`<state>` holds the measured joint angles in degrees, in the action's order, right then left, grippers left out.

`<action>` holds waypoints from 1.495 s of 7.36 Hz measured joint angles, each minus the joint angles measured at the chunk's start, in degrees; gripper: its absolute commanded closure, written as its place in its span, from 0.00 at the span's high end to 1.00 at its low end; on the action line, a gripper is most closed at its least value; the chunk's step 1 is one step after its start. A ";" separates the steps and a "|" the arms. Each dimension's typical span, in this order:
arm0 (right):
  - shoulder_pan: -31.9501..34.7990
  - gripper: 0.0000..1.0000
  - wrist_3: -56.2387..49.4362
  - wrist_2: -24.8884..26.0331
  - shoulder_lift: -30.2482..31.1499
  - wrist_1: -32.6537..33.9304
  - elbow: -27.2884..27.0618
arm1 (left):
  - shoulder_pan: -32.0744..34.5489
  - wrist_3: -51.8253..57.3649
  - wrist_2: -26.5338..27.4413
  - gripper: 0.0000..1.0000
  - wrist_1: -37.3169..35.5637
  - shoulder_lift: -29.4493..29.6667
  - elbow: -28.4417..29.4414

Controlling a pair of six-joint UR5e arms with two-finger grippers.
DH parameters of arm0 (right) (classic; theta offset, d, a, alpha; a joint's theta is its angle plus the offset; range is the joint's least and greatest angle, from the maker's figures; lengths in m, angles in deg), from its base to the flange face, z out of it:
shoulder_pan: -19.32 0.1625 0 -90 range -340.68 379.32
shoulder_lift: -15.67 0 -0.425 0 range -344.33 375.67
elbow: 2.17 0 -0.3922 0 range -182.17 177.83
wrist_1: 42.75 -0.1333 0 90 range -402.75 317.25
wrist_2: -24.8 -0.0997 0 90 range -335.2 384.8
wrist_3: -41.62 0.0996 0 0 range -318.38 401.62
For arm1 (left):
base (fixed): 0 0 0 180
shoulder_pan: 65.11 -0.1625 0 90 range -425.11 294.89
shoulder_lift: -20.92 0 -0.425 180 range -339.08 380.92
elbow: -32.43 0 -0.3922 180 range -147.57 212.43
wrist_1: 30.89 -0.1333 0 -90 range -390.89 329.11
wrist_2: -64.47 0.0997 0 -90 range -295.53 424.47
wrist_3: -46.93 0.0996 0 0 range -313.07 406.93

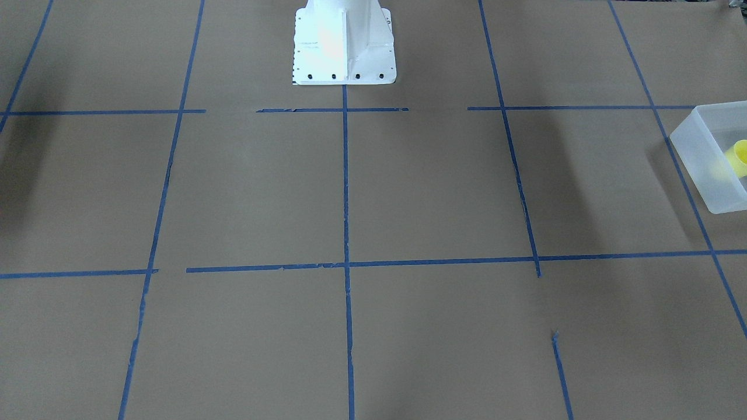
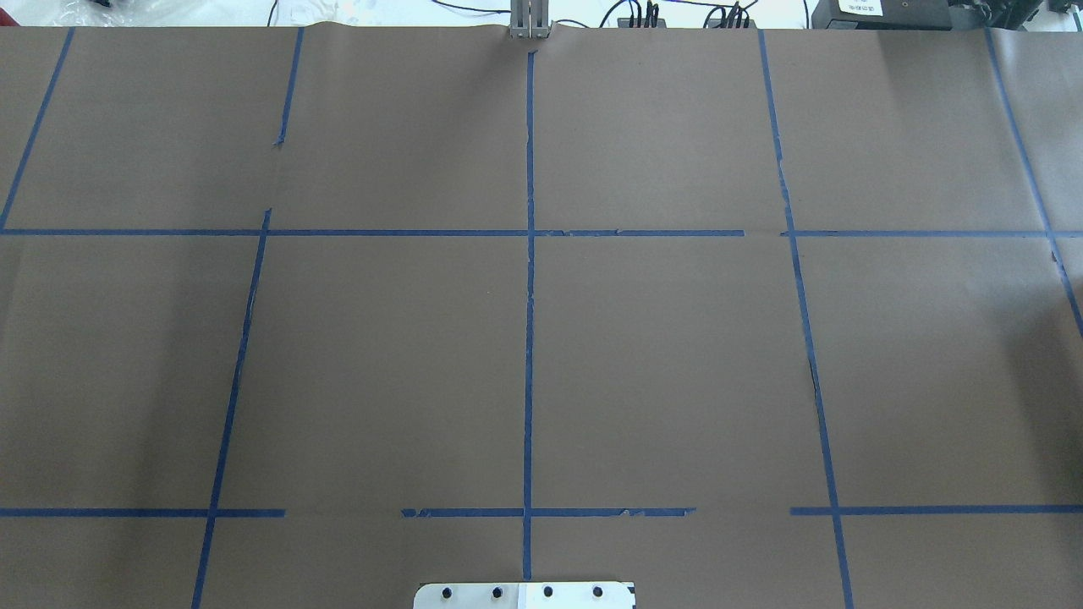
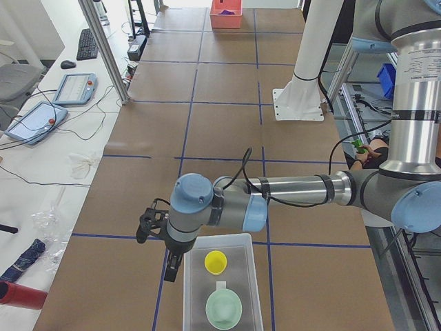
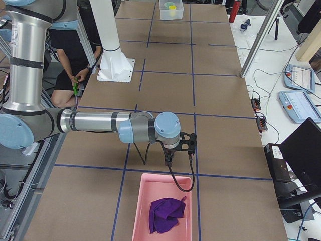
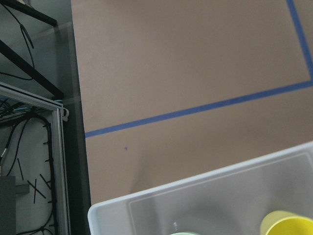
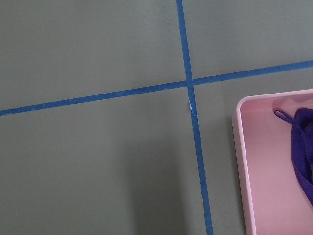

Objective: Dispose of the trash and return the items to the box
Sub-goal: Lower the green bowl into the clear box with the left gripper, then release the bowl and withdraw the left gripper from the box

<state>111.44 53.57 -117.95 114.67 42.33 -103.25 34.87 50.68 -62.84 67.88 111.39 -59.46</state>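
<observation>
At the robot's left end of the table (image 2: pixel 381 364) sat the box (image 3: pixel 195 283), and inside it stood the yellow cup (image 3: pixel 216 261), mouth up as far as the side view showed. A pale green cup (image 3: pixel 224 309) sat beside it, nearer the table's end. The left gripper (image 3: pixel 170 274) hung well above the box's rim, pointing down. Only the side view showed its fingers, so I could not tell whether they were parted or closed, and nothing could be seen between them.

At the robot's right end sat a pink bin (image 4: pixel 138 211) with a purple cloth (image 4: pixel 164 215) crumpled inside. The right gripper (image 4: pixel 169 161) hung just beside that bin's far rim. It too showed only from the side, so the state of its fingers could not be told.

With the cup in the box and the cloth in the pink bin, the sorting looked finished or very nearly so. Each arm seemed to be at the end of a drop-off rather than at the start of a reach. The next move probably called for keeping both grippers clear of the rims, and drawing the arms back without nudging either container.

By count there was one box, one yellow cup, one green cup, one pink bin, one purple cloth and two grippers.
</observation>
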 measured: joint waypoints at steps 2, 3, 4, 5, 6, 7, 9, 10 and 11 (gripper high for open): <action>-0.09 1.00 0.00 -0.06 -0.24 0.04 0.00 | -3.81 -4.00 -5.28 1.00 -3.27 1.51 -2.28; -0.10 1.00 0.00 -0.14 -0.35 0.02 0.00 | -6.46 -6.94 -6.57 1.00 -3.65 1.63 -3.47; -0.11 1.00 0.00 -0.23 -0.42 0.01 -0.09 | -8.88 -9.18 -6.96 1.00 -3.72 1.54 -4.30; -0.13 1.00 0.04 -0.31 -0.44 0.00 -0.19 | -10.36 -10.05 -7.00 1.00 -3.66 1.32 -4.24; -0.16 1.00 0.11 -0.38 -0.54 0.00 -0.22 | -11.16 -10.28 -7.00 1.00 -3.62 0.99 -3.90; -0.17 1.00 0.17 -0.41 -0.69 0.00 -0.23 | -11.46 -10.24 -6.97 1.00 -3.60 0.27 -3.71; -0.19 1.00 0.25 -0.28 -0.87 0.00 -0.13 | -11.14 -10.05 -6.91 1.00 -3.59 -2.63 -4.74; -0.17 1.00 0.26 -0.26 -0.89 0.00 -0.10 | -10.88 -10.03 -6.88 1.00 -3.59 -4.31 -5.58; -0.14 1.00 0.28 -0.25 -0.91 0.02 -0.10 | -10.68 -10.05 -6.84 1.00 -3.59 -5.25 -5.98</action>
<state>111.30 53.85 -118.20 113.76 42.34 -103.35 24.19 40.63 -69.68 64.29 106.14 -65.44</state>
